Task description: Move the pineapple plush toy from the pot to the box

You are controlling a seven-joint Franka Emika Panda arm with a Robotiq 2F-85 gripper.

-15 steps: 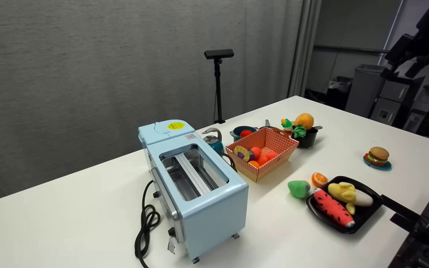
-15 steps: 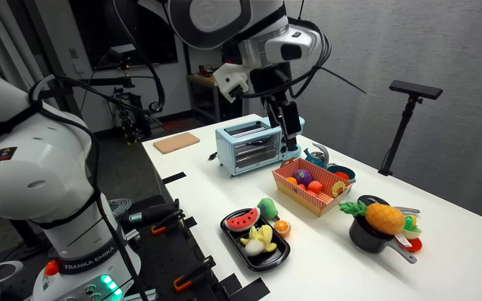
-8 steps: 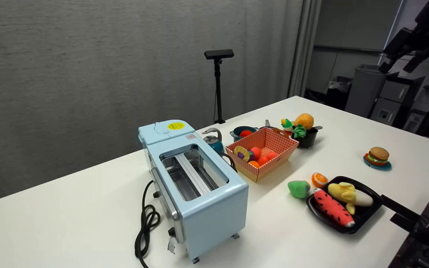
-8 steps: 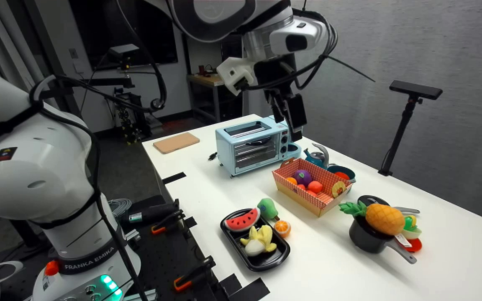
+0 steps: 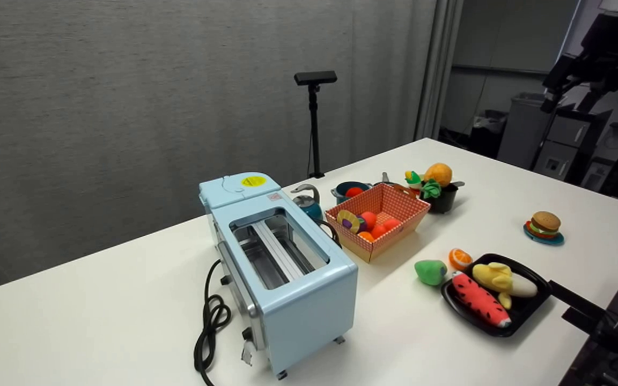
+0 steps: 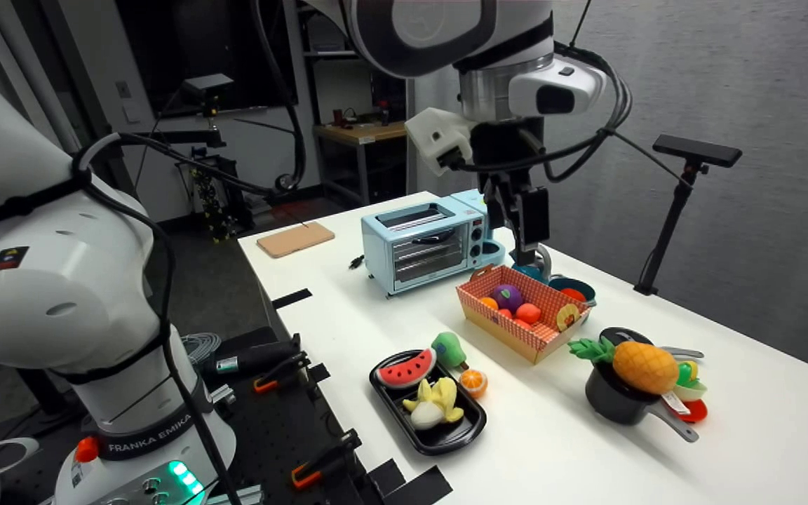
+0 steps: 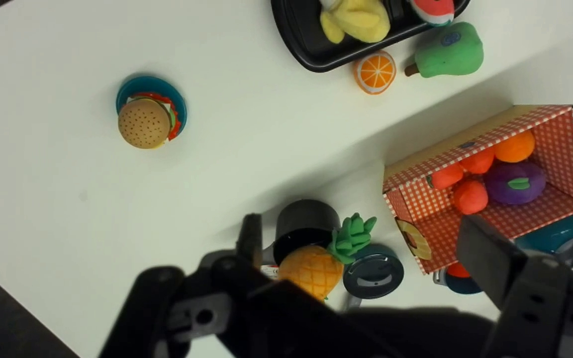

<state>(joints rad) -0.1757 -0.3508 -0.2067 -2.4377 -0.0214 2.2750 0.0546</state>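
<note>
— Only the arm [image 6: 425, 31] and its claw [image 6: 520, 242] shift from the earlier frame: in an exterior view they come across, nearer the pot [image 6: 618, 401], while everything on the bench [image 6: 762, 449] keeps its place.

— And the pineapple plush toy [image 6: 646, 366]?

— Lying across the pot's mouth, body bulging above the rim, leaves [image 6: 592, 349] out over the side toward the box [image 6: 495, 327]. The box already has toy fruit [image 6: 507, 298] in it.

— What else do you get?

— In an exterior view the toaster [image 5: 309, 321] takes the foreground. I see the claw up in the corner, fingers [image 5: 593, 99] apart, nothing between them.

— Does the wrist view agree?

— Yes: fingers spread wide, holding nothing. The pineapple plush toy shows below, nearer one finger than the other and partly hidden by the claw. I judge I need to slide across before going down.

— How will it handle?

— Light and squashy, I expect, hard to hurt, not slippery. I'd take it across the middle of the plump body; the leaves look likely to bend and let it swing.

— Mind the pot.

— If it's wedged in there, the pot could ride up too, so I'd lift slowly and straight.
</note>
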